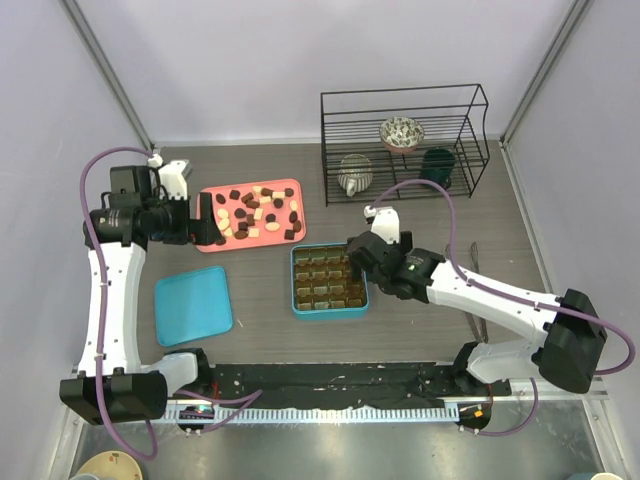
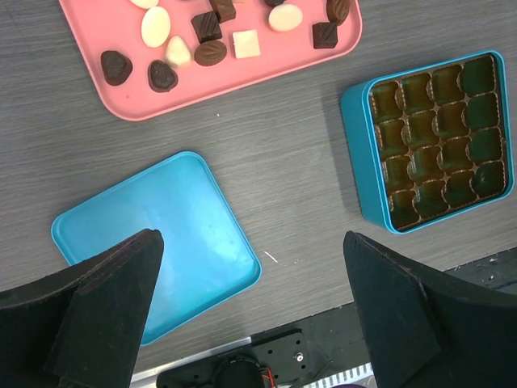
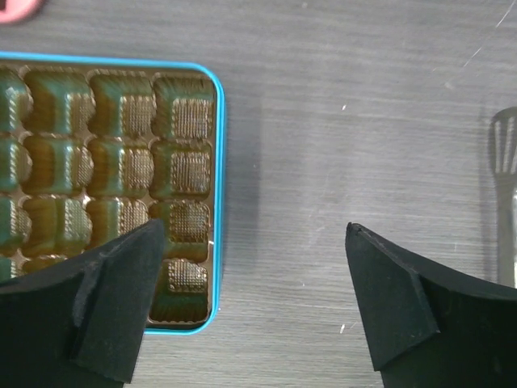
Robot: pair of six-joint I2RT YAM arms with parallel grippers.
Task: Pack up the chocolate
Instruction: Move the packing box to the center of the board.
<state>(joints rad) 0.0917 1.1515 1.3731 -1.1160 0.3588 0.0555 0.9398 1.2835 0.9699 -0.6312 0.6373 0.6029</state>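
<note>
Seen from above, the chocolate (image 1: 255, 212) lies scattered on the pink tray (image 1: 290, 185), upper left of centre. The left gripper (image 1: 204, 221) is at the tray's left edge. The teal box (image 1: 296, 282) sits mid-frame with the right gripper (image 1: 358, 256) over its upper right corner. A teal lid (image 1: 193, 305) lies at lower left.

In the left wrist view, the left gripper (image 2: 250, 236) is spread wide and empty. The chocolate (image 2: 210, 32) is on the tray (image 2: 242, 77) along the top, the lid (image 2: 153, 234) is lower left and the box (image 2: 355, 153) is right.

In the right wrist view, the right gripper (image 3: 254, 228) is released and empty over the table (image 3: 339, 121), beside the box (image 3: 220, 162) at left.
</note>
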